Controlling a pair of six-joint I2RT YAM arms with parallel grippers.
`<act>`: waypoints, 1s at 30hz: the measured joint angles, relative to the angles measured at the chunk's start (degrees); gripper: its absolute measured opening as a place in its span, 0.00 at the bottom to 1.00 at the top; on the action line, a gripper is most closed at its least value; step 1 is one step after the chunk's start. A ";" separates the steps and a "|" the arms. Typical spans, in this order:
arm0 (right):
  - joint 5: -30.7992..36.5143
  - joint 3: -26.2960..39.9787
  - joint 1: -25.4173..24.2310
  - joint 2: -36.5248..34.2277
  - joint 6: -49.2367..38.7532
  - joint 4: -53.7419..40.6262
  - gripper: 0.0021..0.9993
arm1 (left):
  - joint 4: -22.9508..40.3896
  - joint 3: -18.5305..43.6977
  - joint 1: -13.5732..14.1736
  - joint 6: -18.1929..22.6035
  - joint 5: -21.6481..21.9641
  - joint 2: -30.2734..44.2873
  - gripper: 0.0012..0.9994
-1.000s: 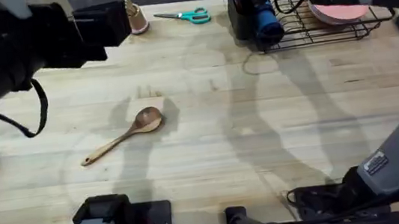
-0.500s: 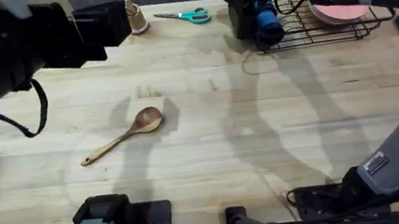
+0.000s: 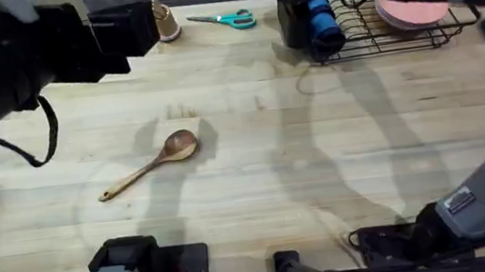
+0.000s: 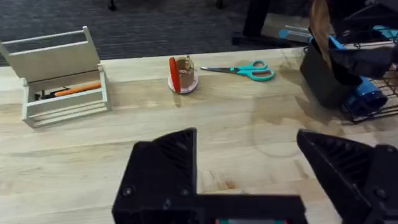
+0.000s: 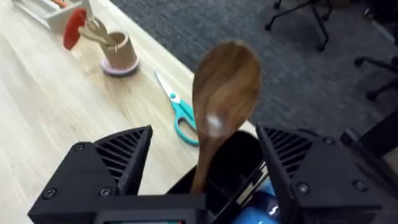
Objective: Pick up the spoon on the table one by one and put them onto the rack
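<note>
The step in hand, judged from how things lie, is the release of 1 spoon into the cutlery holder [image 3: 292, 22] at the end of the rack [image 3: 397, 43], with 1 more to fetch. The left claw [image 4: 245, 146] hangs open and empty well short of the holder and is best kept there, out of the other arm's way. At the holder itself, the right claw [image 5: 204, 134] stands open, its 2 fingers [image 5: 112, 165] wide to either side of the dark spoon [image 5: 225, 81] and apparently not touching it. To finish well, that claw should keep its jaws spread and draw back along the spoon's own line, so neither finger catches the bowl and tips it out. The light tan spoon [image 3: 149, 163] lies flat on the worktop [image 3: 257, 180], well apart from the holder. Its long axis runs on a diagonal, bowl end toward the holder and handle tip pointing away from it, so a grasp across the thin handle looks easiest. The dark spoon stands near upright in the holder, handle down inside, bowl uppermost.
</note>
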State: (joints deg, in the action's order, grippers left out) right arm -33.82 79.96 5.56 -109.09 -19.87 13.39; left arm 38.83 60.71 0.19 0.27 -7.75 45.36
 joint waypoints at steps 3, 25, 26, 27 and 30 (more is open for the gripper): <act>-0.02 0.00 -0.20 2.21 -0.34 -0.09 1.00 | -0.02 0.00 0.00 0.00 0.00 0.02 0.99; 16.12 0.00 -3.72 19.35 -3.85 -29.47 1.00 | 0.00 0.00 0.00 -0.02 0.00 0.00 0.99; 17.31 0.00 -3.72 20.38 -3.89 -30.80 1.00 | -0.02 0.00 0.00 -0.02 0.00 0.00 0.99; 18.62 0.00 -3.72 21.55 -3.97 -32.30 1.00 | 0.00 0.00 0.00 -0.02 0.00 0.00 0.99; 22.37 0.00 -3.72 24.41 -4.01 -36.87 1.00 | 0.00 0.00 0.00 -0.01 -0.01 0.00 0.99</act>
State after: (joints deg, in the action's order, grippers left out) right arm -11.45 79.96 1.85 -84.68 -23.87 -23.48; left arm 38.83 60.71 0.19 0.27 -7.75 45.36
